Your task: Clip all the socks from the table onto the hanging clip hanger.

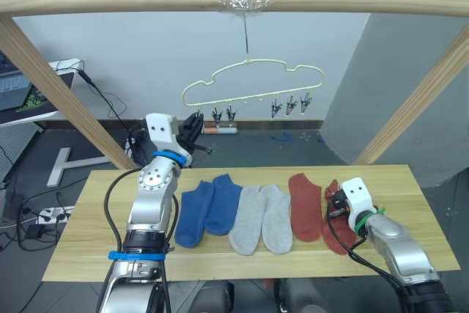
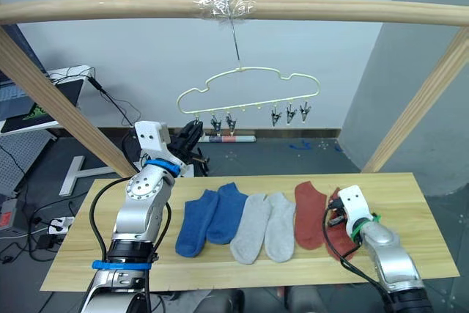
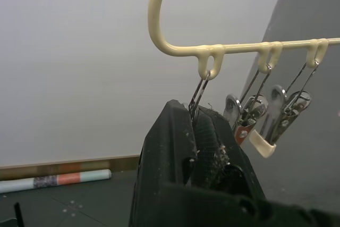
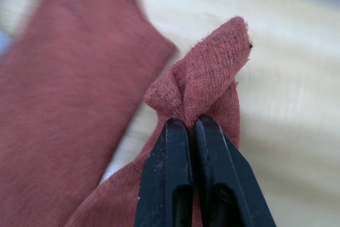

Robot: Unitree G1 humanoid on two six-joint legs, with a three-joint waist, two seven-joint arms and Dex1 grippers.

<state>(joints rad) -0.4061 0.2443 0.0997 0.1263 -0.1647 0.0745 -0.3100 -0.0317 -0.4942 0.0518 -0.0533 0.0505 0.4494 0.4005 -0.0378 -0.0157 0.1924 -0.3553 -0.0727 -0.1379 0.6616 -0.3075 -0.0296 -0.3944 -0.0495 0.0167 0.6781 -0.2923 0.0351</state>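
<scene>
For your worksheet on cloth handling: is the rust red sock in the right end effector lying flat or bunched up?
Bunched up. The right end effector pinches the rust red sock into a raised fold.

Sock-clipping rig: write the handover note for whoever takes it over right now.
Left claw: raised at the clip hanger, shut on its leftmost clip.
Right claw: down at the table, shut on a pinched fold of the rightmost red sock.
Socks: all six lie in a row on the table, two blue, two grey, and the other red sock flat beside the pinched one.
Done: nothing clipped; the other five clips hang bare.
Left: lift the pinched sock to the held clip, then clip the other five.
</scene>
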